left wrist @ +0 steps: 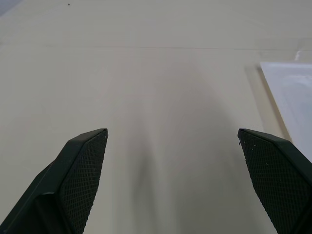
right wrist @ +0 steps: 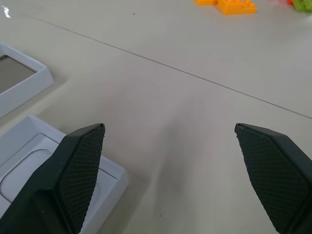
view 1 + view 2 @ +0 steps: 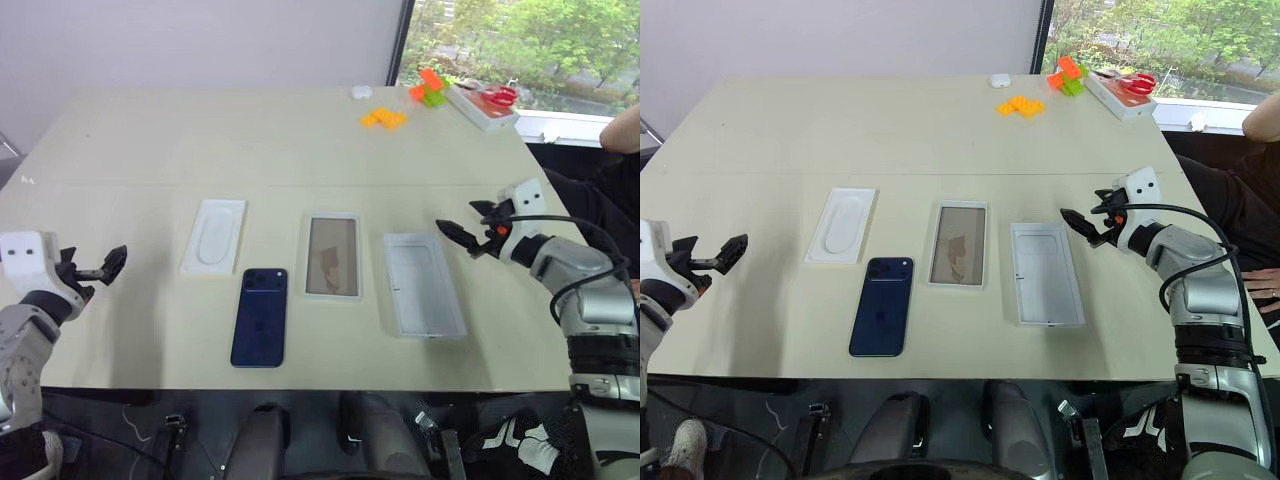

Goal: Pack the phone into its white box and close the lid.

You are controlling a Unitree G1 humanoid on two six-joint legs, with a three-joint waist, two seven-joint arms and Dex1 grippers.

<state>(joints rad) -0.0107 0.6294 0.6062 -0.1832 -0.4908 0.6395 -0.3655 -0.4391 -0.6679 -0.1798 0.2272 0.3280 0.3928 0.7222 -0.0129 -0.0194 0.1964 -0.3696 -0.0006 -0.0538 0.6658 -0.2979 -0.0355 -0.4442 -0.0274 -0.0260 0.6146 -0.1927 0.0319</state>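
On the cream table (image 3: 150, 150), take the white box (image 3: 332, 256) with its brownish-grey floor as your landmark: the phone (image 3: 260, 316) lies face down just to its left and a little nearer you, camera cluster at the far end, not touching it. Farther left of the box sits the flat insert (image 3: 214, 235) with the oval hollow; just right of it rests the lid (image 3: 424, 283), white inside up. Your left gripper (image 3: 102, 267) hangs well left of the box with fingers spread wide and empty; your right gripper (image 3: 470, 228) hovers just beyond the lid's far right corner, likewise wide and empty. Nothing is packed yet, so the phone comes first. Bring the left gripper over it and pinch across the narrow sides; the glossy back will likely slip, so square the fingers. Whether the phone's edges give enough purchase lying flat is hard to judge from here.
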